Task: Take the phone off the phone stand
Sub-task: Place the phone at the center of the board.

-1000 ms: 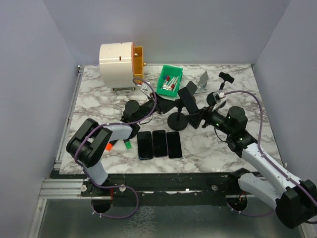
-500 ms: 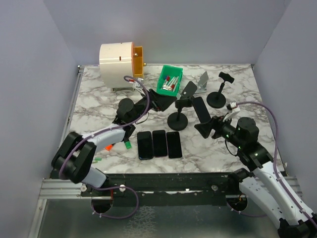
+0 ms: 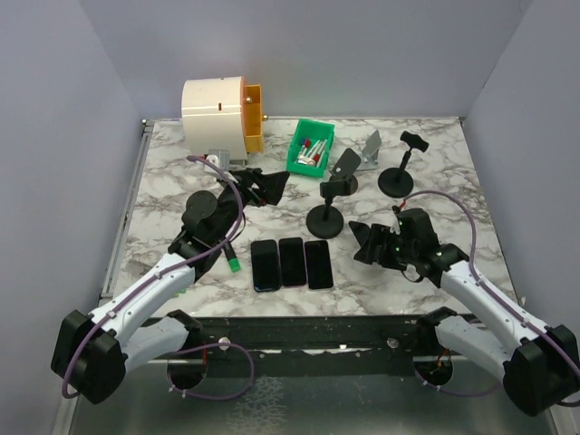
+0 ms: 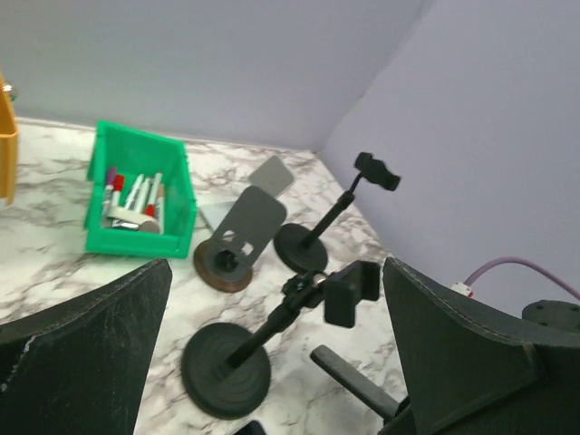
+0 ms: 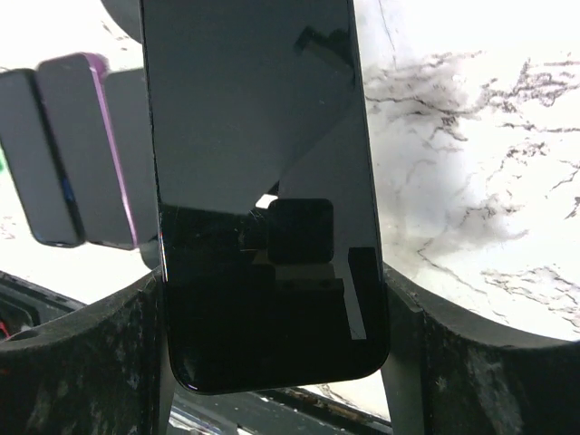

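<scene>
Black phone (image 5: 263, 181) between low right arm's (image 3: 471, 285) jaws.

The phone (image 5: 263, 181) has a glossy black glass face, mirror-smooth and full of reflections. At its five and seven o'clock, the fingers (image 5: 72, 372) of the right gripper (image 3: 370, 243) are matt black plastic, scuffed and speckled pale. The phone stand (image 3: 328, 210) is matt black. The table (image 3: 172, 181) looks like smooth white marble veined grey. At the stand's twelve o'clock the green bin (image 3: 311, 149) is smooth plastic. At its seven o'clock three phones (image 3: 292, 263) lie dark and glossy.
</scene>
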Available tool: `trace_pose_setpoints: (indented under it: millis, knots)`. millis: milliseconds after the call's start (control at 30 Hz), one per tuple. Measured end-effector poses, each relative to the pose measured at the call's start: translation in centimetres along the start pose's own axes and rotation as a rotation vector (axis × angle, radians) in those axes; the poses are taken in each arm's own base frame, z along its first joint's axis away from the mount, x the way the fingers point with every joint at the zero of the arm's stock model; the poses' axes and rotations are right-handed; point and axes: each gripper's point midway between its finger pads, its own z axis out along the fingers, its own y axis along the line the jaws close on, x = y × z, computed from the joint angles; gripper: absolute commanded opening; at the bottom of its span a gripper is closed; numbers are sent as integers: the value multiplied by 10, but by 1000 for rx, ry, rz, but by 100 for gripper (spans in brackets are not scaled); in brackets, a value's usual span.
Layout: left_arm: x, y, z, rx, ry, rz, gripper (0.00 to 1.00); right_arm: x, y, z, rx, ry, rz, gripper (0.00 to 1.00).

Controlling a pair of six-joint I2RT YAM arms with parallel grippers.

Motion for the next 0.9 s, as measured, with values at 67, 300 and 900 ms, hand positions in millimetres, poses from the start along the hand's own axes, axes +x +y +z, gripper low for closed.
trace_pose_setpoints:
  millis: [67,300,900]
  knots:
    - [4,10,-6,-44,13,33,99,7,-5,6,21,36,9,0]
    - [27,38,-16,-150,94,83,99,26,-12,18,62,126,11,1]
    - [48,56,-27,-226,190,100,99,58,-4,36,76,202,17,41]
